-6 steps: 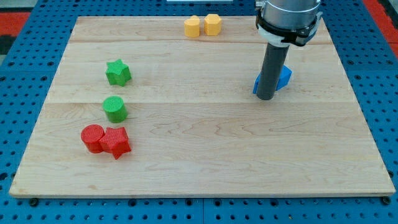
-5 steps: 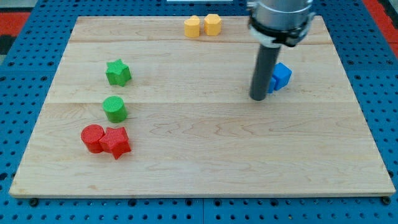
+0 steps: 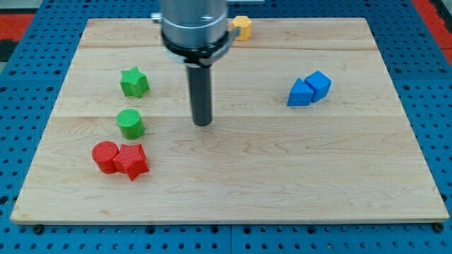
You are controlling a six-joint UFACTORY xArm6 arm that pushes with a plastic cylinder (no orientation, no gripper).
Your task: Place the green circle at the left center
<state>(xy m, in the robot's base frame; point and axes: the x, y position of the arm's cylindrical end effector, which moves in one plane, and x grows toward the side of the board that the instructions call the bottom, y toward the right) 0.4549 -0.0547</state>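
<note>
Green circle [image 3: 131, 123] sits near the worktop's [image 3: 282, 176] left edge, between the green star [image 3: 133, 82] and red blocks [image 3: 120, 159]. Your tool, a bare rod with nothing to open or close, has its tip [image 3: 203, 124] right of it, apart.

Pale wooden board [image 3: 233, 183] rests on a blue pegboard [image 3: 28, 106]. At the frame's left: green star [image 3: 133, 82], green circle [image 3: 131, 123] below it, then red circle [image 3: 105, 156] touching red star [image 3: 132, 161]. Two blue blocks [image 3: 309, 89] touch at right of centre; a yellow block [image 3: 242, 27] sits at the top edge, partly hidden.
</note>
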